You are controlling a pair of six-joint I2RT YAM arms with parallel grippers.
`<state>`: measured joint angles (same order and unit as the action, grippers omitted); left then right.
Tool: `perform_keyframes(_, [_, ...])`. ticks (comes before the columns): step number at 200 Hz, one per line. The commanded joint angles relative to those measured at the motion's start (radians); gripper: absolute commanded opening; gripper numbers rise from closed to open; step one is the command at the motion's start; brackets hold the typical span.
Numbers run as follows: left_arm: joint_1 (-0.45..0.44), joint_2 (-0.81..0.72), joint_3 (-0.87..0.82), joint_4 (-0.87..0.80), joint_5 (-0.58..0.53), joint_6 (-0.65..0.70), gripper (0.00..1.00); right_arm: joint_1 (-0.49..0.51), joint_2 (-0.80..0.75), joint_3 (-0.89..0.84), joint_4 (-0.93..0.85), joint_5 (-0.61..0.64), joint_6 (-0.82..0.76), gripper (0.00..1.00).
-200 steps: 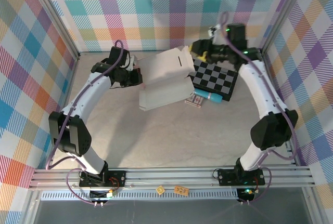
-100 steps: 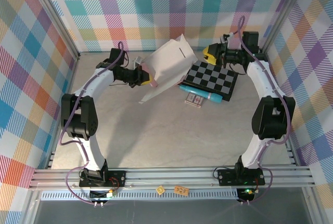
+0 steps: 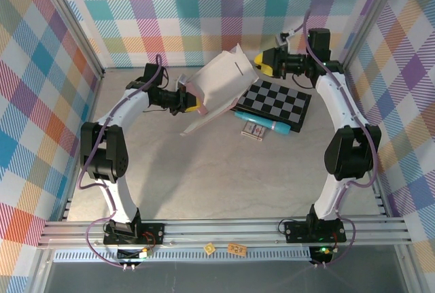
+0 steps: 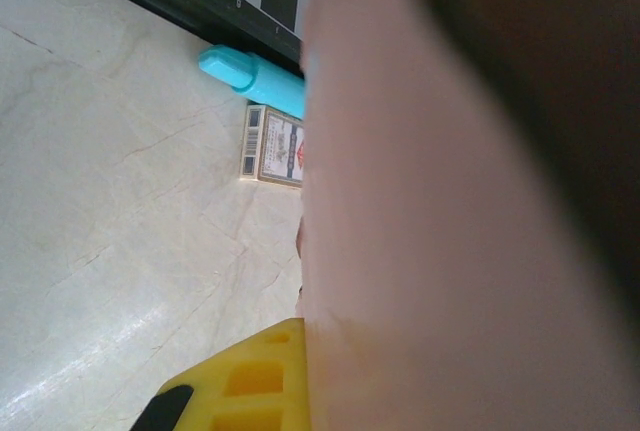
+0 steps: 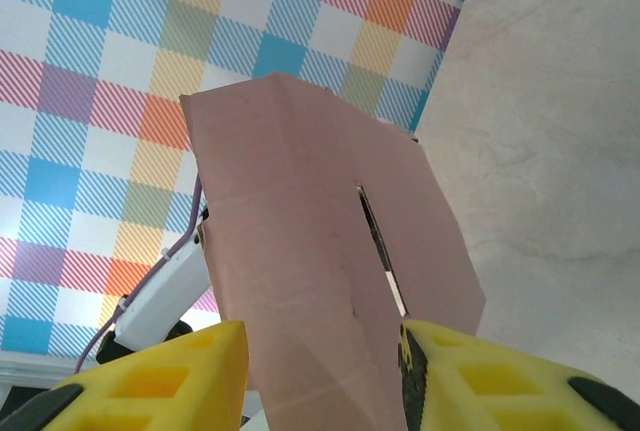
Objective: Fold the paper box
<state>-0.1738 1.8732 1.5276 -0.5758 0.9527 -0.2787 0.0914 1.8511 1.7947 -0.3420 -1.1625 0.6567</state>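
The box (image 3: 219, 85), to all appearance a creased, slotted sheet with most folding left, hangs tilted above the table (image 3: 204, 177) near the back, its edge clenched by the left gripper (image 3: 193, 101), the right gripper (image 3: 262, 63) spread-fingered just beside its far corner.

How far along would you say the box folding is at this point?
Early. Done: the left hand holds the dusty-pink thin cardboard box sheet up, tilted. In hand: the open right hand straddles one end of it. Left: no carton is formed yet, and its slot is empty.
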Motion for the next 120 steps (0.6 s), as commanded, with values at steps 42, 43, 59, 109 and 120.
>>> perform_keyframes(42, [-0.013,0.013,0.049,-0.035,0.026,0.029,0.00,0.037,0.028,0.081,-0.091,-0.015,-0.102,0.42])
perform_keyframes(43, [-0.013,0.012,0.048,-0.035,0.026,0.029,0.00,0.037,0.028,0.081,-0.092,-0.015,-0.104,0.42])
perform_keyframes(59, [-0.015,0.012,0.051,-0.041,0.023,0.033,0.00,0.039,0.030,0.088,-0.108,-0.004,-0.115,0.40])
perform_keyframes(109, [-0.021,0.008,0.055,-0.057,0.012,0.041,0.00,0.067,0.034,0.133,-0.220,0.072,-0.206,0.37])
perform_keyframes(120, [-0.023,0.007,0.057,-0.059,0.009,0.045,0.00,0.078,0.037,0.155,-0.263,0.103,-0.244,0.36])
